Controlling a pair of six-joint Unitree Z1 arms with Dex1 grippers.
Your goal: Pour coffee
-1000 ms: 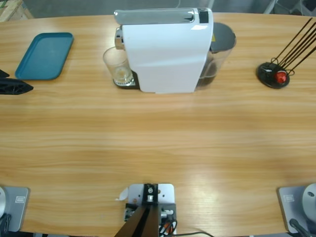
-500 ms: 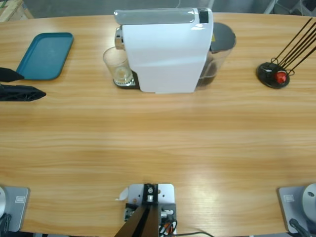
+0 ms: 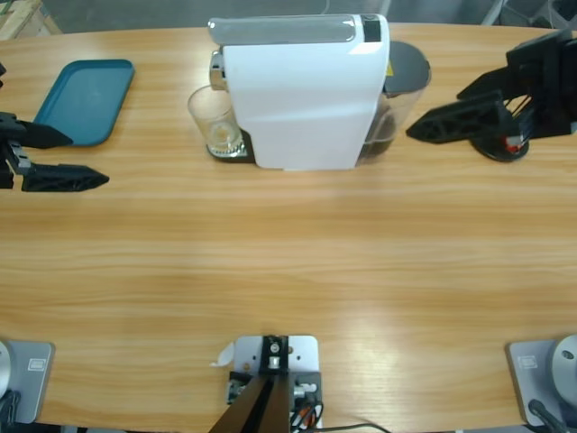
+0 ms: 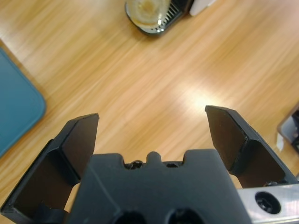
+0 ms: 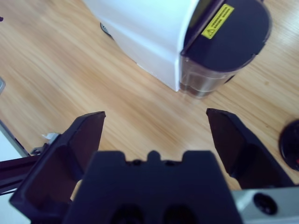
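A clear glass tumbler stands on the drip tray under the spout of the white coffee machine. In the left wrist view the glass shows only a faint tan tint at its bottom; the coffee itself is out of view. My left gripper hovers open at the table's left edge, well short of the glass. My right gripper is open beside the machine's smoky tank. Both wrist views show empty jaws: left gripper, right gripper facing the tank.
A teal tray lies at the back left, just behind the left gripper, and shows also as a tray in the left wrist view. A black capsule stand with a red capsule and thin rods sits under the right gripper.
The left gripper has slid further in from the left edge with its jaws spread wider. The right gripper has come into view from the right, over the capsule stand.
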